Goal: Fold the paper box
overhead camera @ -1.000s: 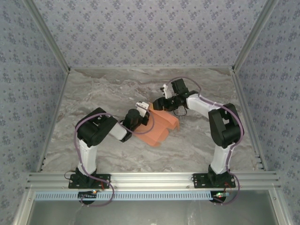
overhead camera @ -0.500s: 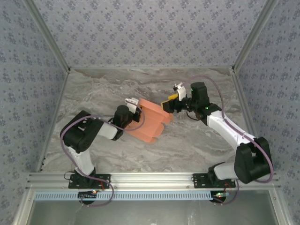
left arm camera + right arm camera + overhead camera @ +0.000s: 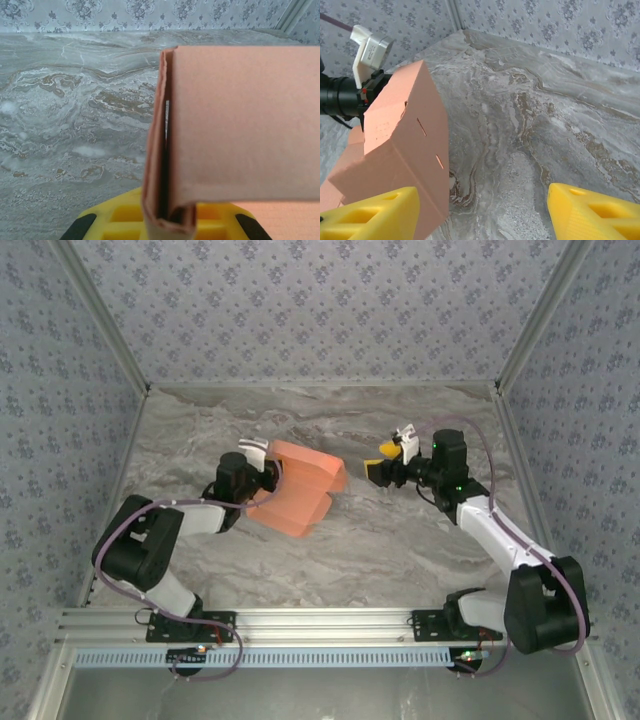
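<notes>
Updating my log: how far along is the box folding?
Done: the box is folded up into a hollow, walled shape. In hand: the left fingers pinch its doubled edge; the right fingers are open, apart from it. Left: a flap sticks out at its near end, so closing seems unfinished.

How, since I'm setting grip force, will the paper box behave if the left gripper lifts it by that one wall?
Probably light: the paper box looks like hollow, thin card. Likely floppy: the left gripper pinches only one thin doubled wall, so the rest may sag or twist. Easily creased if squeezed hard.
</notes>
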Motion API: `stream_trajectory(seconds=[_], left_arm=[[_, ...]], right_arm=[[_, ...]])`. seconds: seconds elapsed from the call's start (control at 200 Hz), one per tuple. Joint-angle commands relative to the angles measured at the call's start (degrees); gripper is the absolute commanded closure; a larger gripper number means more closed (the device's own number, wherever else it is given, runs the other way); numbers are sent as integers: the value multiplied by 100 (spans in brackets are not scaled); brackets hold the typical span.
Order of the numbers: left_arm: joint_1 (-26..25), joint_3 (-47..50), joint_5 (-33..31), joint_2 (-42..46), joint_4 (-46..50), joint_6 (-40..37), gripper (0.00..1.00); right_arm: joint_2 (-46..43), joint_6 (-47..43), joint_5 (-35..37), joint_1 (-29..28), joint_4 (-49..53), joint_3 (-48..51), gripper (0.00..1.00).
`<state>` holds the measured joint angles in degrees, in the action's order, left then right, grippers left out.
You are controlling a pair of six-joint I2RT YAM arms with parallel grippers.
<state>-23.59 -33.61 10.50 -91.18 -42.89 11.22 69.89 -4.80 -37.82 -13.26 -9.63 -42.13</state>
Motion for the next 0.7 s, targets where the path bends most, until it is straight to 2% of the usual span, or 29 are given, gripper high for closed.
stream_trajectory(seconds=[0.0, 0.2, 0.31, 0.36, 0.505, 0.695], left_arm=[[98, 3, 504, 230, 223, 51, 99], [162, -56, 827, 346, 422, -66, 99], [188, -91, 1032, 394, 462, 22, 100], [206, -134, 1196, 407, 481, 93, 100], [222, -269, 1674, 468, 572, 314, 100], [219, -216, 1722, 539, 389, 534, 100]], right_arm=[[-185, -418, -126, -25, 37, 69, 29], [-99, -691, -339, 56, 39, 61, 29], [117, -1511, -960, -247, 414, -34, 32], [126, -1673, -1130, -477, 235, 67, 33], [68, -1943, -907, -1012, -79, 246, 32], [142, -1822, -216, -1516, -743, 288, 34]])
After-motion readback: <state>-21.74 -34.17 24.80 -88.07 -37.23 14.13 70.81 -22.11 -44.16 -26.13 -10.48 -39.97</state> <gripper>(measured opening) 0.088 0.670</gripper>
